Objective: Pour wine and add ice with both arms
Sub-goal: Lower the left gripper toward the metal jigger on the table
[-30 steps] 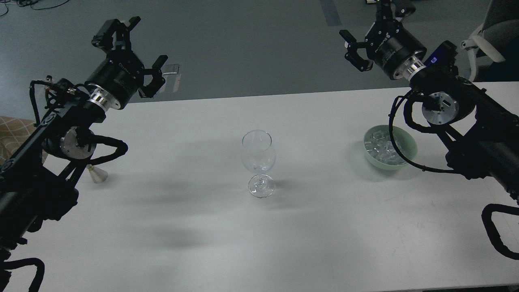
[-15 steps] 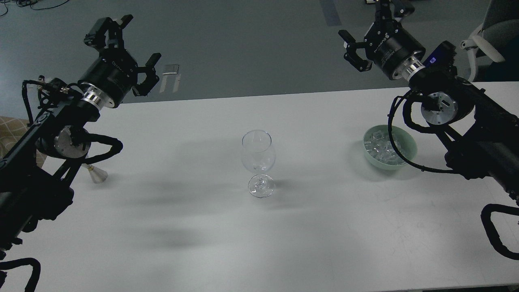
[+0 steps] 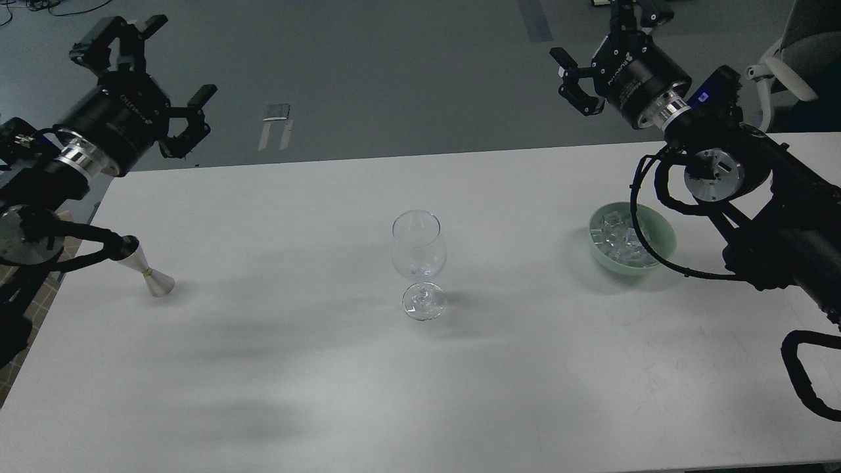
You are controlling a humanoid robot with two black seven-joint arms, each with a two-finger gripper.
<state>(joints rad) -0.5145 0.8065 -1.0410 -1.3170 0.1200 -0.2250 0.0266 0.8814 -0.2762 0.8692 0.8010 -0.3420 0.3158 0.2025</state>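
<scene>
An empty clear stemmed wine glass stands upright at the middle of the white table. Clear ice cubes fill a pale green bowl at the right. A silver jigger-like cup stands upright at the table's left edge. My left gripper is open and empty, raised beyond the table's far left corner. My right gripper is open and empty, raised beyond the far edge, behind the bowl. No wine bottle shows.
The right arm's black cable loop hangs over the bowl. A chair stands at the far right. Grey floor lies beyond the table's far edge.
My left arm has swung left and outward, off the table's left side, uncovering the silver cup. The right arm has barely moved. Glass and bowl are unmoved.
</scene>
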